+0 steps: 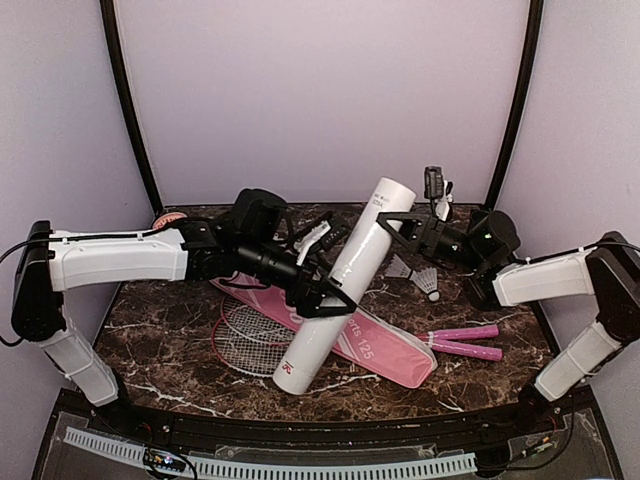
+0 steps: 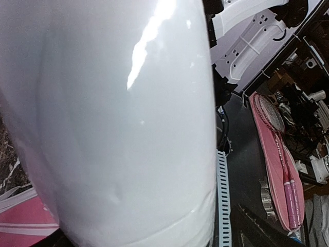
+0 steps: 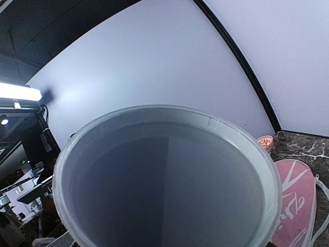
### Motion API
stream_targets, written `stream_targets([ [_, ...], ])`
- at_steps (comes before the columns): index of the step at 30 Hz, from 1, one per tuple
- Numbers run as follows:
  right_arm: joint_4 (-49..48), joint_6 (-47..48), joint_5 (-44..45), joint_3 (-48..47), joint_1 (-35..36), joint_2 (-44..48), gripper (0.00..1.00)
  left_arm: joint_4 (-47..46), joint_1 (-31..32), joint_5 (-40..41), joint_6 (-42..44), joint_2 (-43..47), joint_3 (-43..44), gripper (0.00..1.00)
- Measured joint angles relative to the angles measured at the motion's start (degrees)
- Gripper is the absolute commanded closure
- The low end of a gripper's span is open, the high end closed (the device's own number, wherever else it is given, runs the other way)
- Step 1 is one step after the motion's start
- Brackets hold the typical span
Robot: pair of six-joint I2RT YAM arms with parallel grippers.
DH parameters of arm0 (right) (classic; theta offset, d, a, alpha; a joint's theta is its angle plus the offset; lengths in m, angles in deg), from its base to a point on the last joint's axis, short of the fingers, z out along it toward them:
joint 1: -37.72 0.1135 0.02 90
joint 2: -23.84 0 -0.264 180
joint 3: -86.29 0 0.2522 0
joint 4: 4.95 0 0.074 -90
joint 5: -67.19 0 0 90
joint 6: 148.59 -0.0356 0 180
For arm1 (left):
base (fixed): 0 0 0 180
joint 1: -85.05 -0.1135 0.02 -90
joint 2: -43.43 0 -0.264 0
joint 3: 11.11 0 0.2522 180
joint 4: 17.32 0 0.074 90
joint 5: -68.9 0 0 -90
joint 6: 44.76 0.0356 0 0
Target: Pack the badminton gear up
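— Where do we have the tube (image 1: 362,250)?
— Tilted across the pink bag (image 1: 385,352), low end down by the racket heads, open mouth raised toward the back. Our left hand (image 1: 328,297) is closing round its lower half.
— And our right hand (image 1: 392,228)?
— Against the tube near the mouth; its camera looks straight down the bore. The hand grips the tube.
— The rest?
— Two rackets (image 1: 250,335) lie on the tabletop (image 1: 150,335), shafts hidden under the bag. We see two shuttlecocks (image 1: 428,282) just behind it.
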Motion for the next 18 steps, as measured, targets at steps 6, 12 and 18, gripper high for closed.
stream_targets([
  [6,-6.01,-2.1,-2.27,-1.2,0.42,-2.32,0.43,-6.14,-0.02,-4.96,-2.78,-1.4,-1.55,0.11],
  [12,-8.02,-2.23,-2.49,-1.36,0.5,-2.4,0.43,-10.86,-0.07,-5.66,-4.55,-2.89,-3.08,0.18],
  [18,-8.11,-0.72,-2.47,-1.6,0.5,-2.45,0.4,-14.21,-0.07,-6.05,-5.81,-2.89,-4.85,0.43],
])
